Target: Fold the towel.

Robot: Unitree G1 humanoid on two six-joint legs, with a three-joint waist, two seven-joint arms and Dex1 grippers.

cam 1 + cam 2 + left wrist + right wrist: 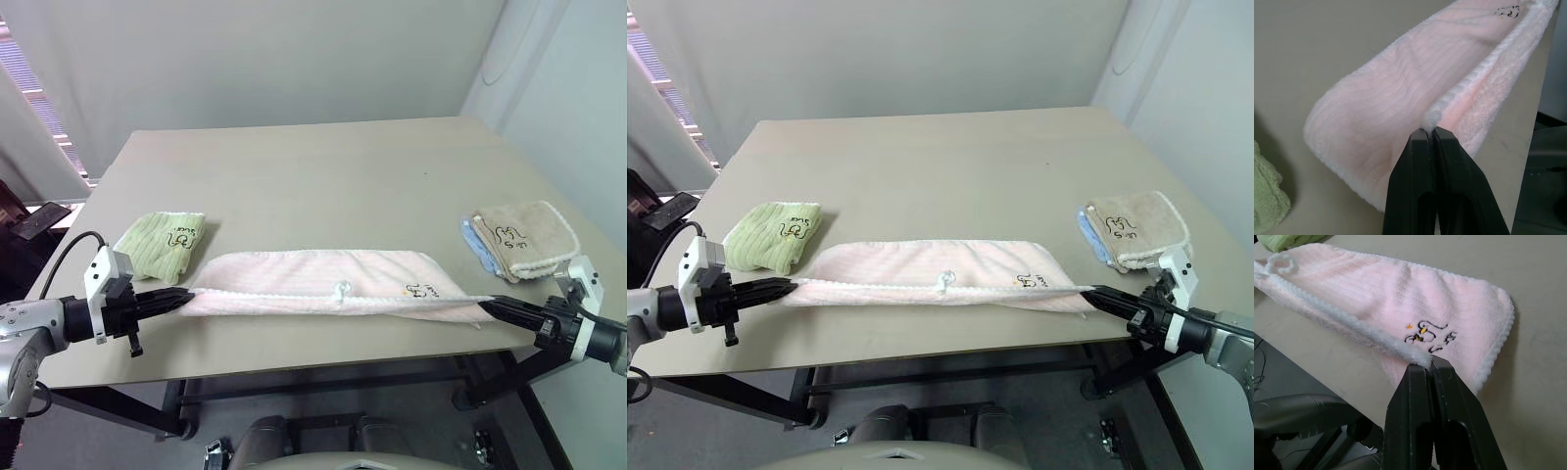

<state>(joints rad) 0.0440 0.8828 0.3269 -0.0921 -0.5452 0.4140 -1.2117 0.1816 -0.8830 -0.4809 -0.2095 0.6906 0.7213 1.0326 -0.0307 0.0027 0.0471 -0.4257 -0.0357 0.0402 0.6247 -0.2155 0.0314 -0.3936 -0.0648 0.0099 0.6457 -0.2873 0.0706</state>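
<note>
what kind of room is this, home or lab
Probably a lab or test room, not a home: a bare table against plain grey walls, four small towels laid out on it (pink, green, beige, blue), and blinds at one side.

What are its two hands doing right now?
Left end effector: closed, pinching the pink towel's white-trimmed edge.
Right end effector: closed, pinching the same edge's other end.

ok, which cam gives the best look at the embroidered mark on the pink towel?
Right wrist view: the embroidered mark on the towel sits large, just beyond the right tool. Both eye views show it as a small dark squiggle near the towel's right end. The left wrist view catches it cut off at the frame edge.
</note>
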